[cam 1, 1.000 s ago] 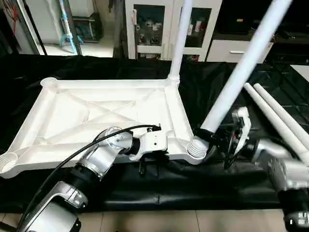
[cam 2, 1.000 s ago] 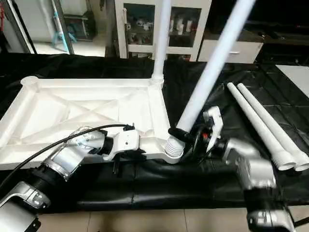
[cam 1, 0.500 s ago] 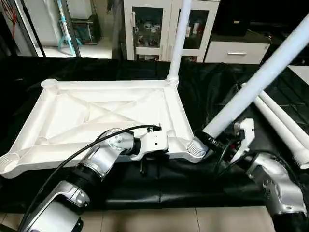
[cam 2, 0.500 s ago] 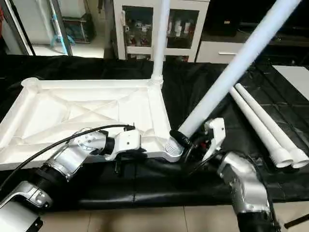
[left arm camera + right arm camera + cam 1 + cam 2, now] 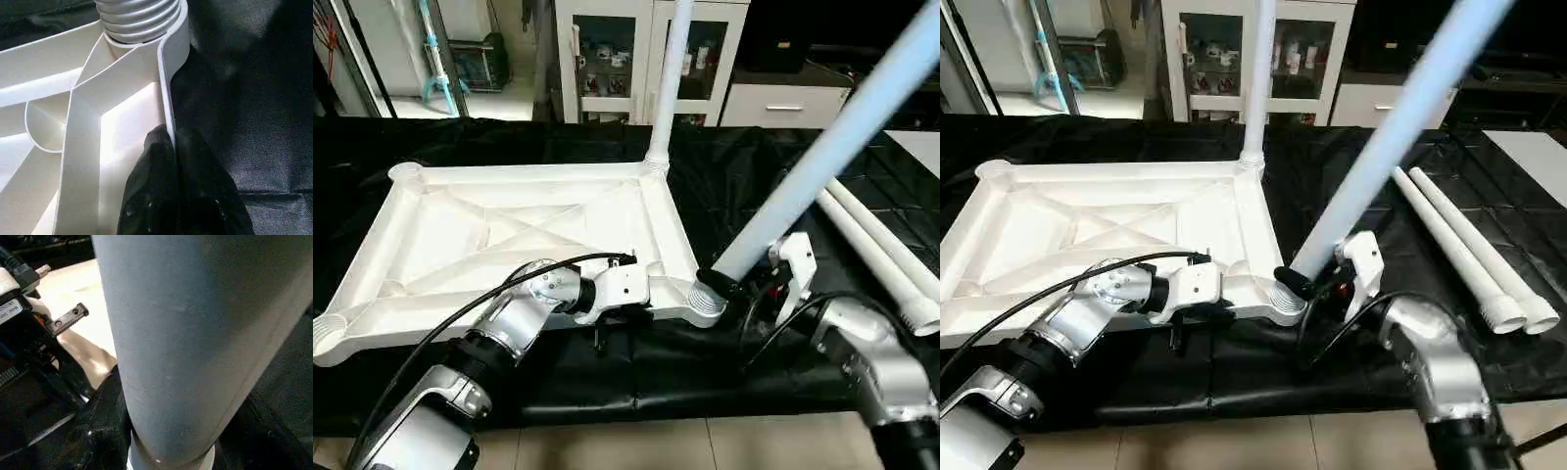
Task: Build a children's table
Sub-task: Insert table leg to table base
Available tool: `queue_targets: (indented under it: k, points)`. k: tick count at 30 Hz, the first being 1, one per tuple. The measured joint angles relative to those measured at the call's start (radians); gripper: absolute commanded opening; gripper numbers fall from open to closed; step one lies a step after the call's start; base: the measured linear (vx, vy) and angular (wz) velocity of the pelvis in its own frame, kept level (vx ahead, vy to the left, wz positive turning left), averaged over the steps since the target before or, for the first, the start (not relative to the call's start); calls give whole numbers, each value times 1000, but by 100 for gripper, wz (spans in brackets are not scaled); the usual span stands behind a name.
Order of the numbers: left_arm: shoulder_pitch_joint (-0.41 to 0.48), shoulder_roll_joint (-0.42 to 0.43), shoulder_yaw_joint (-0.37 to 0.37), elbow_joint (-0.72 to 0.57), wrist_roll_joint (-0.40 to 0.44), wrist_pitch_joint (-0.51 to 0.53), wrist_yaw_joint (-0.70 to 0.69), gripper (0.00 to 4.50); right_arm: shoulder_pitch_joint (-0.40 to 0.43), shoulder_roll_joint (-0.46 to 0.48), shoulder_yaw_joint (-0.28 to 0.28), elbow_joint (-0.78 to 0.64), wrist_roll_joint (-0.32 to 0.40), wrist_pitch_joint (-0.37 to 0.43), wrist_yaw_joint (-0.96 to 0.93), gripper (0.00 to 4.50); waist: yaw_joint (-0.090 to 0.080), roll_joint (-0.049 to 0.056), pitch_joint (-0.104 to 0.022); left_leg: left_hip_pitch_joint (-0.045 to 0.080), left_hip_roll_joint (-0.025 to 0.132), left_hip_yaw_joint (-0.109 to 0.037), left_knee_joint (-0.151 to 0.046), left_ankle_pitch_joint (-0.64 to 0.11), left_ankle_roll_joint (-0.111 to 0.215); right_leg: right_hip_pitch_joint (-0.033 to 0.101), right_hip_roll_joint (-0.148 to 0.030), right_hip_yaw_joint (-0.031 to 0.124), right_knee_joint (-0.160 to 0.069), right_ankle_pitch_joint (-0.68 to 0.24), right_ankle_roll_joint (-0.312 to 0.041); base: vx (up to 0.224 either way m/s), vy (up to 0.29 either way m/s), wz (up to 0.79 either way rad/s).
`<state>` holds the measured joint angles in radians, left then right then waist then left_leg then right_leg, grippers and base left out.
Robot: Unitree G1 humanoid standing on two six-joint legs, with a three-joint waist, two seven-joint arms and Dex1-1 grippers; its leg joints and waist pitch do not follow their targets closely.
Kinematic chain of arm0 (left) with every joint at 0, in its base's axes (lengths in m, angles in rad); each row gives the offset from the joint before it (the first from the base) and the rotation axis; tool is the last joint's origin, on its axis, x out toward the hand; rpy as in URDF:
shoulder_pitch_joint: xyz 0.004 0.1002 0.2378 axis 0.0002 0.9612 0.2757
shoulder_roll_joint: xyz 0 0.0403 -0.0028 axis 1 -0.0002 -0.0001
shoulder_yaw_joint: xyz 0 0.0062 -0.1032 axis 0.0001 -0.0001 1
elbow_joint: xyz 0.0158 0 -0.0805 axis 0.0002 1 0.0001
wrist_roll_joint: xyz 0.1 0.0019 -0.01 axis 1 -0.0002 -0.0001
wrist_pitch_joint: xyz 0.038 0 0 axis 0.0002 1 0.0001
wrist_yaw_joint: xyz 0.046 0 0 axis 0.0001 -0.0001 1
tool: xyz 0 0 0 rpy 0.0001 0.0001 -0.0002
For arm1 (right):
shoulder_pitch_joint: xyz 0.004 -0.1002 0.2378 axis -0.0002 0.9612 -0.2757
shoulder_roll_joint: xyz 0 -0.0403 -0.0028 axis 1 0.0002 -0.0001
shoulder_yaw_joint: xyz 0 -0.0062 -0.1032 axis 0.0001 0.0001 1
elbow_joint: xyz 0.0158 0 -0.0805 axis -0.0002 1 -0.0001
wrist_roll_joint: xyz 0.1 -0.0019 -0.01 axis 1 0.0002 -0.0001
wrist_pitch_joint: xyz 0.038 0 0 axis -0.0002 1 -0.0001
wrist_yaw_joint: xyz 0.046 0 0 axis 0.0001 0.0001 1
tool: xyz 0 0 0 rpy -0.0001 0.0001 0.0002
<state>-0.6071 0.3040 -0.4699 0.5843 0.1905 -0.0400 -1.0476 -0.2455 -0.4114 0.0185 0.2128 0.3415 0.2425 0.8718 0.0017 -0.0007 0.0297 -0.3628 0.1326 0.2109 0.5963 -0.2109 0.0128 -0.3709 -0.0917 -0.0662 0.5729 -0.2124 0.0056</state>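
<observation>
The children's table top [image 5: 509, 235] lies ribbed side up on the black cloth. One white leg [image 5: 668, 78] stands upright in its far right corner socket. My left gripper [image 5: 168, 142] is shut on the top's near rim, close to the near right socket [image 5: 708, 302]. My right gripper [image 5: 720, 284] is shut on a second leg [image 5: 813, 166] just above its lower end. That leg leans steeply up to the right, its foot at the near right socket. In the right wrist view the leg [image 5: 195, 333] rises from between the black fingers [image 5: 98, 431].
Two more white legs [image 5: 1459, 245] lie side by side on the cloth to the right. The black-draped work table [image 5: 636, 377] ends just in front of my arms. Cabinets [image 5: 607, 54] stand behind the table.
The leg in my right gripper has tipped further to the right, and the right forearm has shifted with it. My left gripper has stayed on the rim.
</observation>
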Motion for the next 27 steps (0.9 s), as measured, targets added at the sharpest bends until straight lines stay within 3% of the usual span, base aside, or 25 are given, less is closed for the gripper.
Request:
queue_targets:
  k: [7,17,23,27]
  points:
    - [0,1,0,-3,-1,0,-8,0,-69,-36,14,50,14,71,63,186,1,-1,-1,0,0,0,0,0,0,0,0,0,1,0,0,0,0,0]
    - [0,5,1,-10,-1,14,-12,0,-113,-45,43,96,0,70,100,186,-1,-5,0,0,0,0,0,0,0,-1,0,0,1,0,0,0,0,0]
    - [-1,10,4,-10,-1,22,-7,0,-139,-31,82,127,-43,28,91,186,-8,-8,0,1,0,-2,0,0,0,-2,0,-1,1,-4,2,0,0,0]
    - [-2,14,5,-9,-1,27,-6,0,-139,-19,86,142,-43,8,73,186,-15,-5,2,1,0,-5,0,0,0,-1,0,-3,-4,-9,5,0,0,0]
